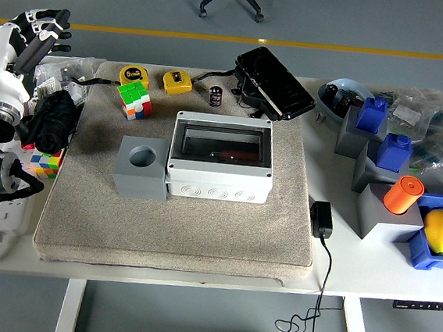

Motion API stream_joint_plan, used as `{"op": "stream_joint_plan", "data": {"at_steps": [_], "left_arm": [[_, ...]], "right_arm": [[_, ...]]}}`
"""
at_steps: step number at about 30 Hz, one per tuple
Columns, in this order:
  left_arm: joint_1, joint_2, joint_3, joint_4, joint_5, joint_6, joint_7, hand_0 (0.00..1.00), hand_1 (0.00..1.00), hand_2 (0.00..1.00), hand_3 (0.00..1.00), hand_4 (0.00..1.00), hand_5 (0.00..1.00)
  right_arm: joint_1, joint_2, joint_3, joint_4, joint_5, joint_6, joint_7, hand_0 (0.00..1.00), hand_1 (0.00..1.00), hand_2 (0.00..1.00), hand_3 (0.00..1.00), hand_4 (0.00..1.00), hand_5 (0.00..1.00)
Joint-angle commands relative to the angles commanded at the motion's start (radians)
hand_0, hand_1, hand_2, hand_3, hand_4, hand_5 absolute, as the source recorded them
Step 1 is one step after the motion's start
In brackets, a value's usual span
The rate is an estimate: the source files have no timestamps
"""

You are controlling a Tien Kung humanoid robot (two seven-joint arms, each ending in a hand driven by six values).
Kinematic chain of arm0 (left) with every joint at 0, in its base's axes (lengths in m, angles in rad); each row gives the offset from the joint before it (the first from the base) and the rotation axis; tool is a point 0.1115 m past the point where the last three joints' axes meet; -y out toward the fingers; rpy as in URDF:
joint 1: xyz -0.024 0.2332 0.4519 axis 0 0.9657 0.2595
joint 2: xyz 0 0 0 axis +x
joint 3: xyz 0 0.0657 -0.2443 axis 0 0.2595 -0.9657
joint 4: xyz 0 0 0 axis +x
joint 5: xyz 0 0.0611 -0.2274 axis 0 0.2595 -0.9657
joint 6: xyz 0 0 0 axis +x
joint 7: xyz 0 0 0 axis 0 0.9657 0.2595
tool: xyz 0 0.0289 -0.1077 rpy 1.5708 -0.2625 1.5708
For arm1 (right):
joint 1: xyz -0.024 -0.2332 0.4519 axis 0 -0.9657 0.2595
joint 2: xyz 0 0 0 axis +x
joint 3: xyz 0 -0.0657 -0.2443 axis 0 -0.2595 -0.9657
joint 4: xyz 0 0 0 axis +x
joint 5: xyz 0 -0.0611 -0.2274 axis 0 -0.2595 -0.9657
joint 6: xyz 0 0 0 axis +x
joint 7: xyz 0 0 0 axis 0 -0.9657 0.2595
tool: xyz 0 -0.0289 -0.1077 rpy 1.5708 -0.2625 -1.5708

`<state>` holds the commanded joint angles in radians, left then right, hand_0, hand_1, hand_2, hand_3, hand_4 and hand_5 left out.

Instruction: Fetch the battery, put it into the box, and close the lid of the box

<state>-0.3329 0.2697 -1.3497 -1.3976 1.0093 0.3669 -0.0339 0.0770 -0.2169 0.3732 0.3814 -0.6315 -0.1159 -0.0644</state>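
Observation:
A small black cylindrical battery [216,96] stands on the beige mat near its far edge, between the yellow tape measure [177,82] and a black device. The white box [221,157] with a closed clear lid sits in the mat's middle. My left hand [40,29] is raised at the far left, above the table's left edge, fingers curled around a black rod, well away from the battery. My right arm is out of view.
A grey block with a round hole [141,168] stands left of the box. Rubik's cubes [134,99] and a black device [273,82] lie at the back. Blue and grey bins, an orange cylinder [403,194] and a lemon [441,231] crowd the right.

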Motion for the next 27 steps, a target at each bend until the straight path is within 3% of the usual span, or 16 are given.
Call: {"op": "stream_joint_plan", "data": {"at_steps": [27], "left_arm": [[0.002,0.001,0.003,0.001,-0.008,-0.002,0.005,0.435,0.542,0.533,0.565,0.919,0.457]], "right_arm": [[0.004,0.005,0.003,0.0,0.002,0.0,0.0,0.593,0.606,0.575,0.561,0.929,0.447]]}}
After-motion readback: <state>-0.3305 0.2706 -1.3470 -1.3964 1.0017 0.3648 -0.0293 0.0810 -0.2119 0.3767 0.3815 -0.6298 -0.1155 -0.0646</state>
